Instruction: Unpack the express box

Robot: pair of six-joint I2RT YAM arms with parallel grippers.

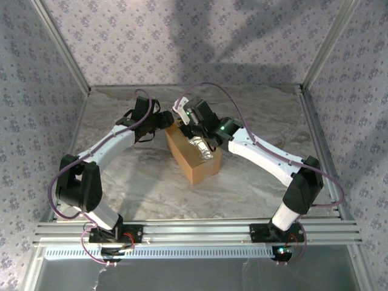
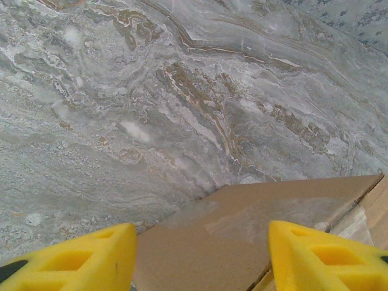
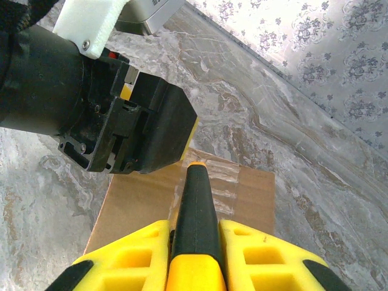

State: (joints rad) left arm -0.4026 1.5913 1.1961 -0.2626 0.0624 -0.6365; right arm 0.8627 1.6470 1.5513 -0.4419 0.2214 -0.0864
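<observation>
One express box [image 1: 194, 159] runs far-left to near-right; left pincer [image 2: 201, 242] released, right pincer [image 3: 194, 229] clenching tool [image 3: 196, 197].

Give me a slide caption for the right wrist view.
Right gripper points a black tool at the taped seam of the box, left gripper close by.

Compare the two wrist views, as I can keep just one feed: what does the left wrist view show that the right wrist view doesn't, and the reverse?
Left wrist view: the left gripper, its yellow fingers apart above the express box. Right wrist view: the right gripper shut on a black tool, glossy clear tape ahead of its tip, and the left arm's black wrist. Both: the box's brown top and the marble table.
</observation>
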